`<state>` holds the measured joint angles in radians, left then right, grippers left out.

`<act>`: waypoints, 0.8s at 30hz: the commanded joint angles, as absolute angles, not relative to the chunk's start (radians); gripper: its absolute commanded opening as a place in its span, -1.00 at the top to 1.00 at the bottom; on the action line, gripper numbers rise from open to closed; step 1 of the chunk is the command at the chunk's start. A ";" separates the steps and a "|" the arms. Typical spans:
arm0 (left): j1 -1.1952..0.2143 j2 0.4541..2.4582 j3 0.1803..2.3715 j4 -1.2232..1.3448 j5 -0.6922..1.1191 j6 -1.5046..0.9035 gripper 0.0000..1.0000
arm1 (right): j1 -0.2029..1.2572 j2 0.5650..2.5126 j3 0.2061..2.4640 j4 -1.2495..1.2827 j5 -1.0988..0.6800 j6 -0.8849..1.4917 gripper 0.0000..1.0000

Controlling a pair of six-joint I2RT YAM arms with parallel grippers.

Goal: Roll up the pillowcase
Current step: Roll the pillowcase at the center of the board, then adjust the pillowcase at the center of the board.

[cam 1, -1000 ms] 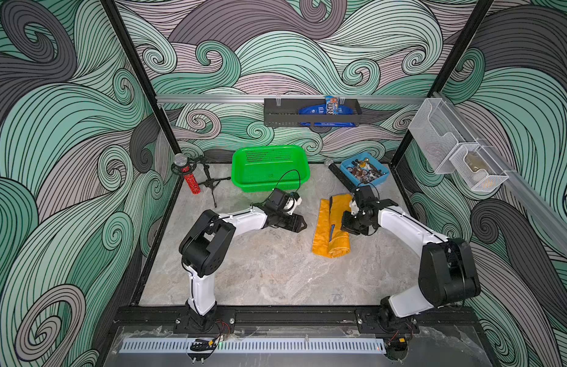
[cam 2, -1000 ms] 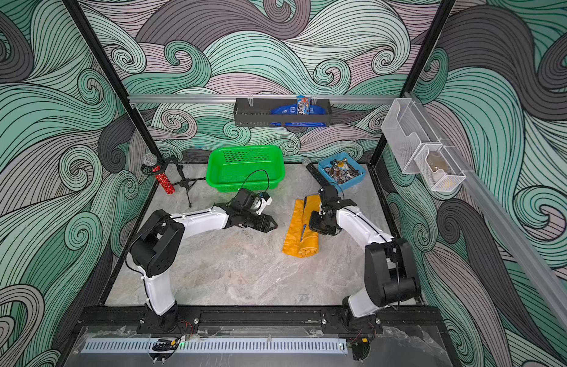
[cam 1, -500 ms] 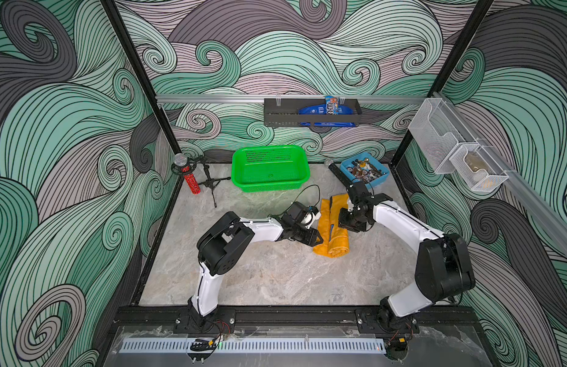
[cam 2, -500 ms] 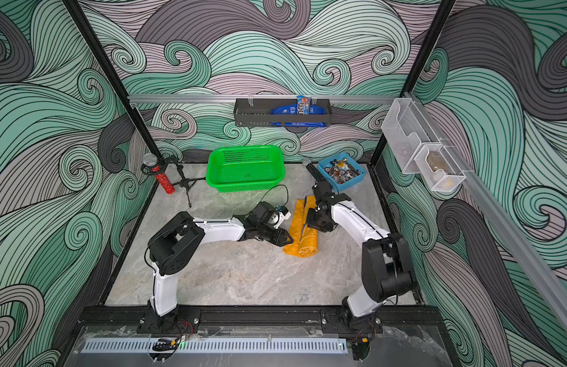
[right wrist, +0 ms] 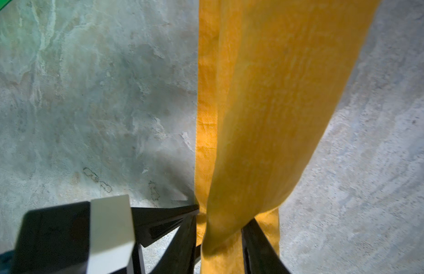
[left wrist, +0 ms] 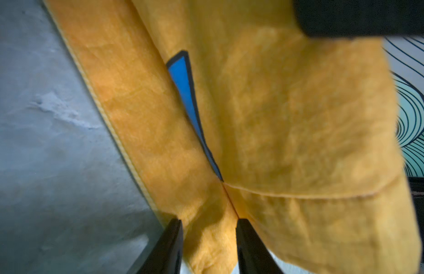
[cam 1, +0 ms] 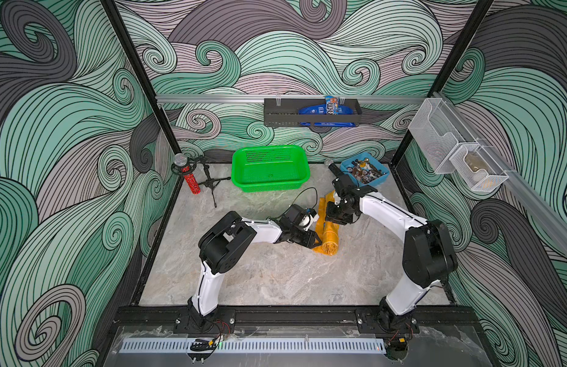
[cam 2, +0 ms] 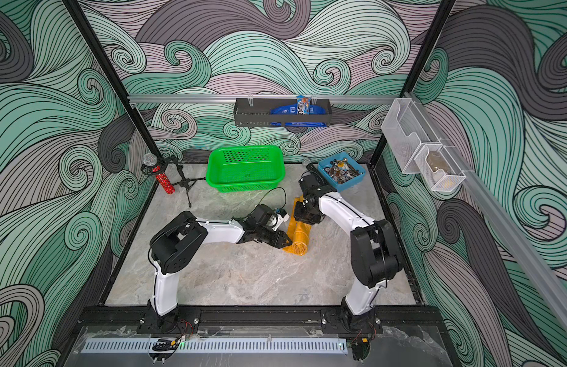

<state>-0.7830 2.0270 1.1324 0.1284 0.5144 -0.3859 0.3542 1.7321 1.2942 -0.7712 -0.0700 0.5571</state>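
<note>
Between the black jaws of your left gripper [left wrist: 208, 223] sits a fold of the pillowcase [left wrist: 289, 118]. Both jaws press on the mustard cloth close to its stitched hem, so read this as a pinch, not a spread hand. Your right gripper [right wrist: 224, 220] pinches the same strip farther along. The cloth necks in where those jaws squeeze it and fans out wider beyond the tips.

Treat the cloth as light, thin and limp. It has a fine woven grain and soft wrinkles, and it will likely sag or unwind wherever nothing holds it. I'd judge the safest hold goes through all the layers near the hem, one at each end. A pinch on the top layer alone could peel it loose.

Just past the left tips, a blue wedge [left wrist: 184, 99] outlined in black shows in the crease between two folds.

Beneath both grippers lies the tabletop [right wrist: 87, 95], hard, smooth and marble-patterned, so it probably gives the cloth little friction.

In both top views the pillowcase is a long, narrow bundle running between the two grippers, with its rolled end beside the left one.

Beyond the right gripper, clear of the cloth, stand a green perforated basket [cam 1: 269, 168] and a blue tray [cam 1: 364, 171] of small parts.
</note>
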 commanded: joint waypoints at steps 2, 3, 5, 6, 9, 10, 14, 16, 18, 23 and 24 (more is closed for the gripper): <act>-0.769 1.984 1.097 0.105 0.525 -0.381 0.17 | 0.370 1.779 1.328 -0.728 -0.118 0.564 0.29; -0.766 1.970 1.092 0.095 0.521 -0.378 0.16 | 0.370 1.789 1.331 -0.719 -0.126 0.563 0.29; -0.760 1.937 1.080 0.062 0.514 -0.363 0.15 | 0.370 1.806 1.337 -0.692 -0.146 0.563 0.29; -0.759 1.922 1.075 0.047 0.511 -0.355 0.14 | 0.370 1.816 1.340 -0.682 -0.156 0.564 0.29; -0.758 1.875 1.066 -0.005 0.503 -0.330 0.13 | 0.370 1.844 1.346 -0.653 -0.178 0.560 0.29; -0.757 1.861 1.066 -0.024 0.502 -0.323 0.14 | 0.368 1.853 1.346 -0.645 -0.184 0.557 0.29; -0.756 1.808 1.082 -0.081 0.489 -0.309 0.13 | 0.355 1.873 1.318 -0.580 -0.250 0.563 0.29; -0.757 1.788 1.102 -0.092 0.486 -0.310 0.12 | 0.346 1.877 1.309 -0.551 -0.293 0.566 0.30; -0.759 1.783 1.130 -0.092 0.487 -0.311 0.12 | 0.335 1.874 1.302 -0.532 -0.325 0.570 0.30; -0.770 1.814 1.168 -0.050 0.515 -0.320 0.12 | 0.297 1.849 1.294 -0.516 -0.371 0.563 0.30; -0.773 1.827 1.174 -0.038 0.518 -0.322 0.12 | 0.287 1.847 1.291 -0.512 -0.377 0.563 0.30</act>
